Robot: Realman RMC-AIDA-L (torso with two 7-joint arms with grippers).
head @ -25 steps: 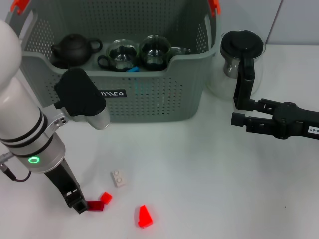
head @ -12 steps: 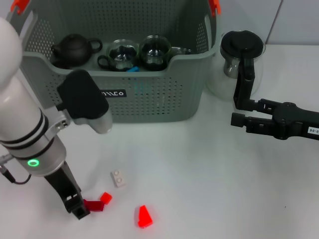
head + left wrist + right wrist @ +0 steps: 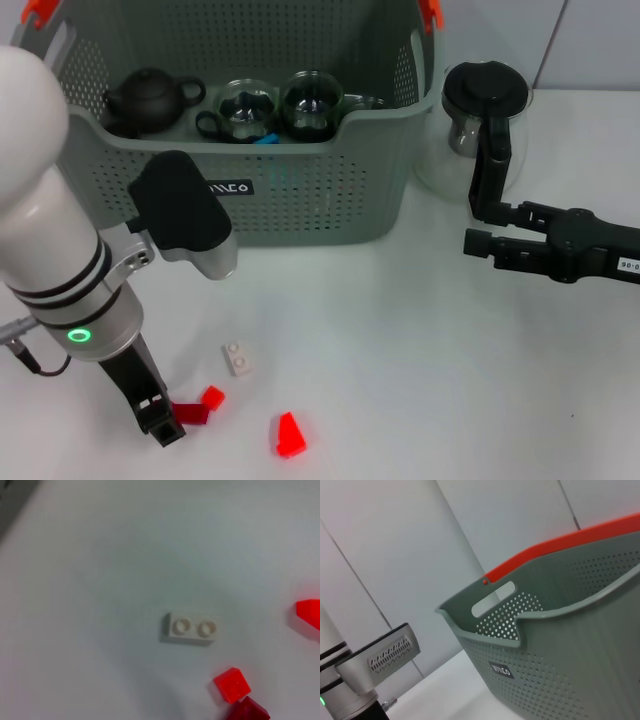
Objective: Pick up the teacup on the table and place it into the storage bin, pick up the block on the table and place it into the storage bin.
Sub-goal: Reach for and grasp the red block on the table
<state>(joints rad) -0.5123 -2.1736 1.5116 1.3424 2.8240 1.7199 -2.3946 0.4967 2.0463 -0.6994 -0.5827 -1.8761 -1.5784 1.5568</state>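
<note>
The grey storage bin [image 3: 300, 200] stands at the back and is also seen in the right wrist view [image 3: 560, 650]. Two glass teacups [image 3: 247, 108] lie inside it beside a dark teapot [image 3: 150, 97]. On the table near the front lie a white block [image 3: 238, 357], a bright red block [image 3: 212, 397], a dark red block [image 3: 191, 413] and another red block [image 3: 290, 436]. My left gripper [image 3: 164, 424] is low at the front left, right beside the dark red block. The left wrist view shows the white block [image 3: 191, 628] and all three red ones [image 3: 231, 684].
A glass jug with a black lid [image 3: 484, 110] stands to the right of the bin. My right gripper [image 3: 478, 240] hovers just in front of the jug, holding nothing, its fingers apart. White table stretches between the two arms.
My left arm has shifted slightly right and toward the front edge, its gripper staying beside the dark red block. The right arm and the blocks have not moved.
</note>
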